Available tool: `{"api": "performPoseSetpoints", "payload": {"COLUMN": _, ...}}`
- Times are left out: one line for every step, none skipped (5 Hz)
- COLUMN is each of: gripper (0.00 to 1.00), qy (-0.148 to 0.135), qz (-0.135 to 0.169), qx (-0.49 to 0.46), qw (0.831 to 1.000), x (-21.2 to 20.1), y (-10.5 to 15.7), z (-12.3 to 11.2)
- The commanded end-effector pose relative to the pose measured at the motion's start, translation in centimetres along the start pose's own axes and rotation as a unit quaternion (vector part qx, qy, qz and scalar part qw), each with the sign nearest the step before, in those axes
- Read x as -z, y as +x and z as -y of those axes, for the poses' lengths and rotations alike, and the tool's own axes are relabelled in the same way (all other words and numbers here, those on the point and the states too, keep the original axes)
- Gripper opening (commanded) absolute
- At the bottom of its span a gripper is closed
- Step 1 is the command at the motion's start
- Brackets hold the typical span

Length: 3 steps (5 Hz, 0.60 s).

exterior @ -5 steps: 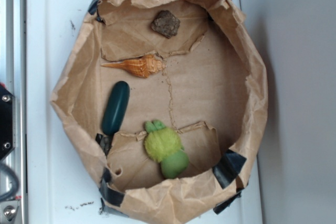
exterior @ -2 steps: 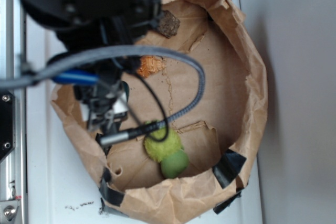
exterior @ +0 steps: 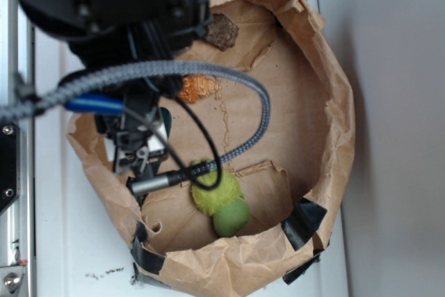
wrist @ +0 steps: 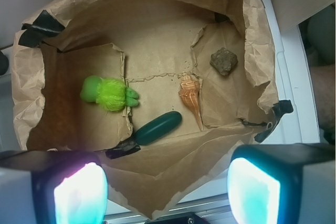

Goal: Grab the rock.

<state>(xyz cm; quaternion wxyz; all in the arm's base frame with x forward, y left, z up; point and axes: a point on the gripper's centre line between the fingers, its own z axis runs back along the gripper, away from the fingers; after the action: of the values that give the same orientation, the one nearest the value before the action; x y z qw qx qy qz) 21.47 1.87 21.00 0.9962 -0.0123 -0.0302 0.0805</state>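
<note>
The rock, a small dark brown rough chunk, lies on the brown paper floor at the upper right of the wrist view. In the exterior view the rock sits near the top of the paper tub, its left edge covered by the black arm. My gripper is open, with nothing between its two lit fingers; only the tub's paper wall shows in the gap. It hangs high over the tub's left side, well away from the rock.
An orange spiral seashell, a smooth dark green oblong and a green plush toy lie on the floor of the crumpled paper tub. The arm's grey cable loops across the tub. A metal rail runs along the left.
A second ago the arm was out of the view; it now covers the tub's upper left, hiding the green oblong and most of the seashell. Since 0.4 s ago it has barely shifted.
</note>
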Motion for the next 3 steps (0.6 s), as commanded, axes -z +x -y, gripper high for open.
{"api": "performPoseSetpoints", "payload": {"gripper": 1.00, "qy": 0.031, "qz": 0.053, "qx": -0.247, "qw": 0.967, "x": 7.1, "y": 4.3, "z": -0.6}}
{"api": "performPoseSetpoints", "payload": {"gripper": 1.00, "qy": 0.068, "qz": 0.081, "qx": -0.362, "qw": 0.926, "x": 9.9, "y": 4.6, "z": -1.5}}
{"api": "performPoseSetpoints", "payload": {"gripper": 1.00, "qy": 0.076, "qz": 0.043, "qx": -0.417, "qw": 0.905, "x": 11.4, "y": 3.8, "z": -1.2}}
